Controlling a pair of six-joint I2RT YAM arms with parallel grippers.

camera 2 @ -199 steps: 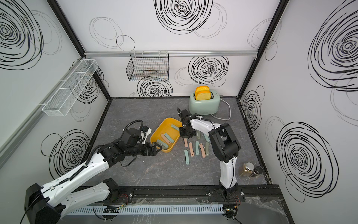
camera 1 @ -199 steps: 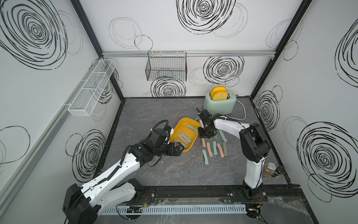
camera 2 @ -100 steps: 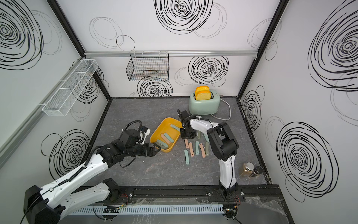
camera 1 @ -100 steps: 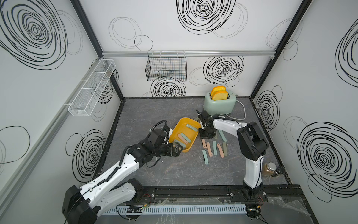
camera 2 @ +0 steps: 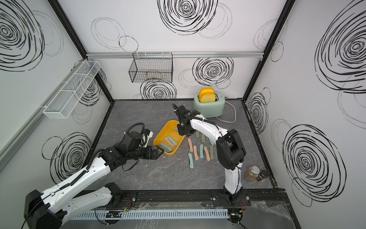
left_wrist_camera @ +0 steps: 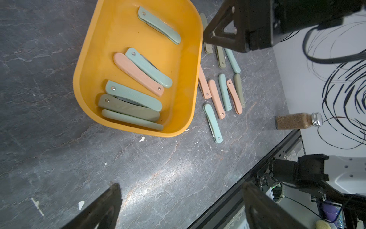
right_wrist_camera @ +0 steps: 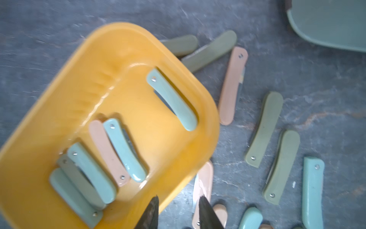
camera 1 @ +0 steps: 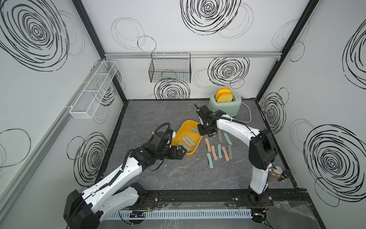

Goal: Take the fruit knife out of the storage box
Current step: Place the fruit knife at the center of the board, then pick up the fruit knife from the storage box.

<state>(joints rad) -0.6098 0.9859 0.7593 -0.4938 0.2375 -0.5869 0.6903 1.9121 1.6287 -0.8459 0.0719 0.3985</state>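
The storage box is a mustard-yellow tub on the grey table, seen in both top views. Several folded fruit knives lie in it: a teal one alone at the far end, a pink and teal pair mid-box, and three stacked at the near end. My right gripper hovers over the box's right rim, open a little, with nothing between its fingers. My left gripper is wide open and empty, just off the box's near-left corner.
Several more folded knives lie on the table right of the box. A mint toaster with toast stands at the back, its cord trailing right. Two jars sit front right. A black wire basket and a white mesh rack hang on the walls.
The right gripper's jaws have parted a little and that arm has shifted slightly at the box's right rim. The left arm and the box have hardly moved.
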